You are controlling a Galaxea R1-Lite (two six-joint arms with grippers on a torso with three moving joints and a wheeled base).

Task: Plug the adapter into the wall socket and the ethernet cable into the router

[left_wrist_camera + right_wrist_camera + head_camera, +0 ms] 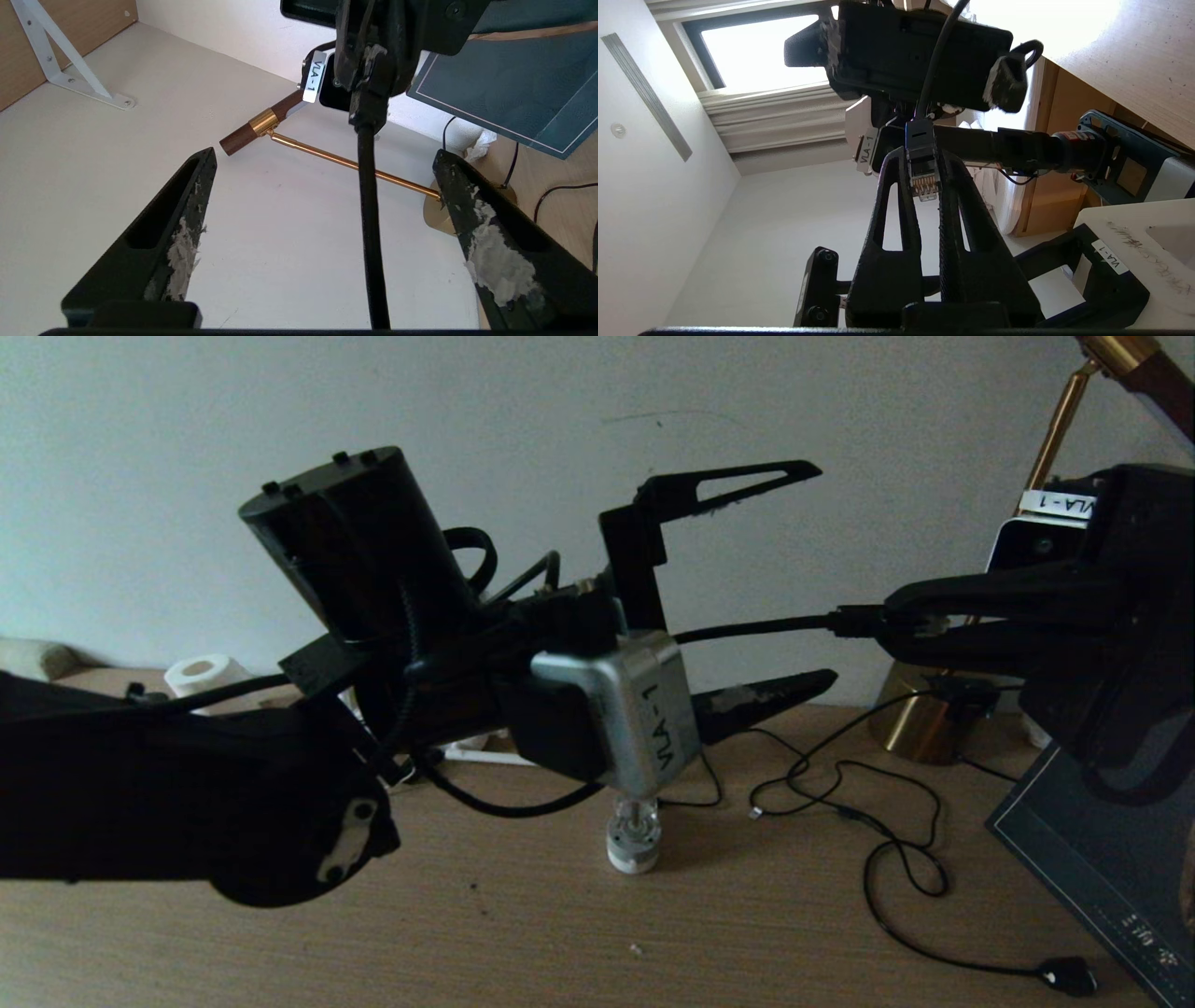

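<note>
Ethernet cable plug pinched in right hand, left hand spread

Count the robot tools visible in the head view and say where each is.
2: the left tool, open, at centre around the ethernet cable; the right tool, at right, shut on its plug.

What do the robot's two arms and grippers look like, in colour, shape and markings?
Both arms are black. Each gripper has two long, pointed black fingers with slot-shaped cut-outs. The left gripper has whitish, worn patches on its fingers. A silver camera box labelled "VLA-1" sits at its wrist, with black cables looping around. The right gripper carries a similar white label.
</note>
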